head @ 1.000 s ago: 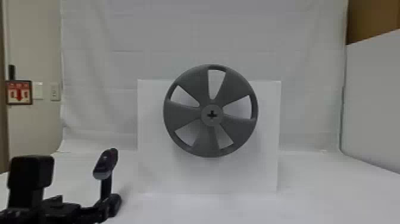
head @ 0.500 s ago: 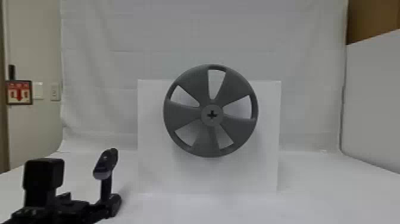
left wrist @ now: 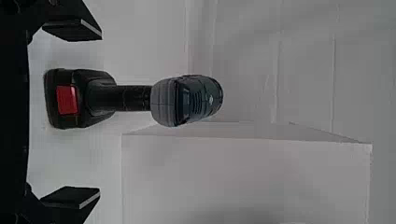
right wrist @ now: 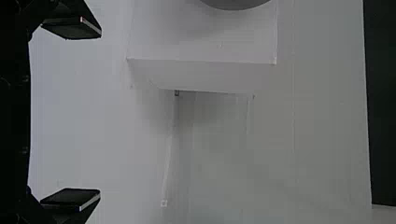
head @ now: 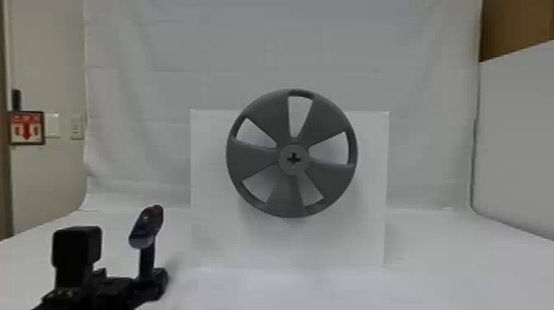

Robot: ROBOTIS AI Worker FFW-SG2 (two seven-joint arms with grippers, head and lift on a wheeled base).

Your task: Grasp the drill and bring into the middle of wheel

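1. Left gripper [head: 113, 288]: located at the near left of the worktop [head: 453, 272]. Fingers [left wrist: 74, 30] spread wide.
2. Right gripper [right wrist: 100, 113]: fingers [right wrist: 72, 198] likewise spread wide, facing the worktop and the white box [head: 208, 231].
3. Drill [left wrist: 191, 100]: upright on the worktop, in front of the left gripper and in line with the gap between its fingers, nearer one finger than the other. Clear space seen to either side; contact none. Body grey and dark, handle [left wrist: 133, 98] black, base black with a red patch [left wrist: 67, 100].
4. White box: stands on the worktop, to the right of the drill in the head view.
5. Wheel [head: 253, 158]: grey, five-spoked, upright against the box's front face and well apart from the drill. Hub bears a cross-shaped slot [head: 294, 158] at its middle.
6. Background: white sheet [head: 247, 45] behind; red-and-white sign [head: 26, 128] on the wall at far left.
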